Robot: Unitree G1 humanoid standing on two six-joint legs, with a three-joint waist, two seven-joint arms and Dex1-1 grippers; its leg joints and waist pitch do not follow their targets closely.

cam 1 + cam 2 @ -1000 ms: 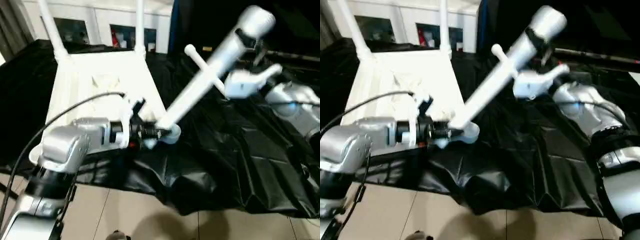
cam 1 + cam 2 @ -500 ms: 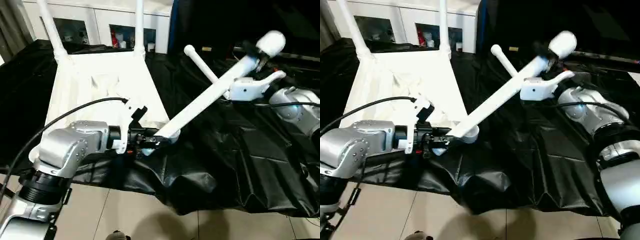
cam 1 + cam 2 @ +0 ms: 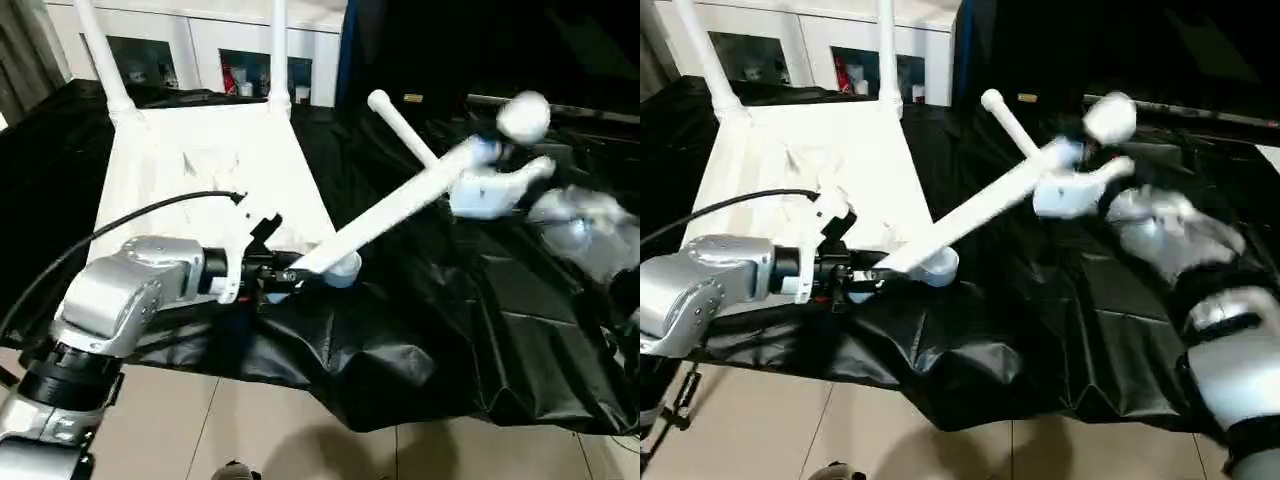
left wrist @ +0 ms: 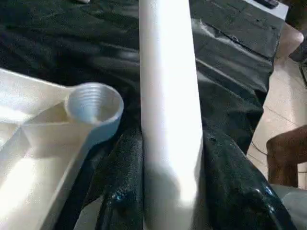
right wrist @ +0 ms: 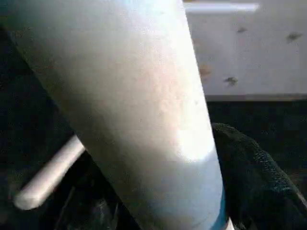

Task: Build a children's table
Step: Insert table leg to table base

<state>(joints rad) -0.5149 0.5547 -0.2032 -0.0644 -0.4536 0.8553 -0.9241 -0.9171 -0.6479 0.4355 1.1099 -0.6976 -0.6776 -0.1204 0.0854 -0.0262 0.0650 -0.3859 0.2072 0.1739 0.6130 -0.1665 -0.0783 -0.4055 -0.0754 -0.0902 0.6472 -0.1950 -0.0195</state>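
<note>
Tabletop (image 3: 205, 175) lies underside up on the black sheet (image 3: 480, 330), two legs (image 3: 100, 55) fitted at its far corners. Left gripper (image 3: 283, 277) clamps the loose leg (image 3: 400, 210) at the near right corner socket (image 4: 94, 103); right gripper (image 3: 480, 170) clamps its upper end. Step: seating the third leg. Next: left gripper lets go, right gripper turns the leg.

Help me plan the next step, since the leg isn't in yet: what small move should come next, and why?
Probably open the left gripper, so the right gripper can take over and turn the held leg. Both the left gripper and right gripper clamp it, but its end sits beside the socket, not in it.
</note>
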